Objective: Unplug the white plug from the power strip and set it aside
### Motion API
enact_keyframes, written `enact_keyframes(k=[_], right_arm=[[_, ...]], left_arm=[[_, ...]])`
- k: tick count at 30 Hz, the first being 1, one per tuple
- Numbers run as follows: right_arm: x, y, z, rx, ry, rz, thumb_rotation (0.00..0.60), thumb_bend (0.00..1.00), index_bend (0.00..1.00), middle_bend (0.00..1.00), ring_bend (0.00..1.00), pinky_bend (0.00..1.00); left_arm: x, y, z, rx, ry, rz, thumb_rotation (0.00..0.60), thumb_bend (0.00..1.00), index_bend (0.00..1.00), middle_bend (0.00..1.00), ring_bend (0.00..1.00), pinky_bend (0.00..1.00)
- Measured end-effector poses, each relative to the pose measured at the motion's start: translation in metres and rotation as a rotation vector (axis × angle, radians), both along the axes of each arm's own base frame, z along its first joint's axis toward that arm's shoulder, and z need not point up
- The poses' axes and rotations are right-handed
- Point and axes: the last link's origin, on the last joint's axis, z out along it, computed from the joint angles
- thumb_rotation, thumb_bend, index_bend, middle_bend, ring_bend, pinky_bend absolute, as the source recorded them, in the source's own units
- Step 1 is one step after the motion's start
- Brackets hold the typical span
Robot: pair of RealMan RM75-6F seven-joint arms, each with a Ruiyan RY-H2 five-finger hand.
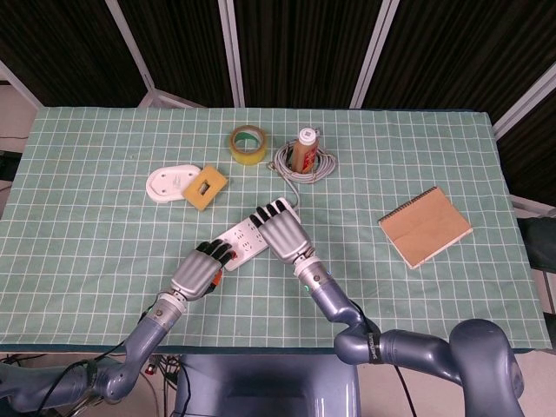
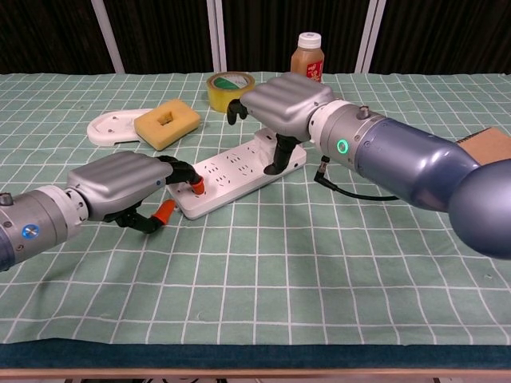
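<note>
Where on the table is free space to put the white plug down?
Bare cloth lies between the power strip and the notebook, and along the near edge. It is crowded around the tape roll, bottle and sponge.

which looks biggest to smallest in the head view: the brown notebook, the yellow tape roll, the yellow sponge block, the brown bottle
1. brown notebook, clearly largest
2. yellow sponge block and yellow tape roll look about alike, so I won't rank them
3. brown bottle, smallest, though it is seen from above

Head view high overhead, chest view low, close; same power strip (image 1: 254, 230).
</note>
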Motion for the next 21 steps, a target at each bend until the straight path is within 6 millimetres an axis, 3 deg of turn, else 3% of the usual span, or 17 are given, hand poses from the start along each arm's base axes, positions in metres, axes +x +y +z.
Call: enact_keyframes(k=[21], right_arm=[[-0.014,-0.017,-0.019,0.01,0.047,-0.06,0.6,0.29,0.26,0.26,0.25,0.26]], left_arm=[[0.001,0.002,-0.002,-0.005,0.001,0.001,0.6,0.65,0.28,0.22,0.11,0.24]])
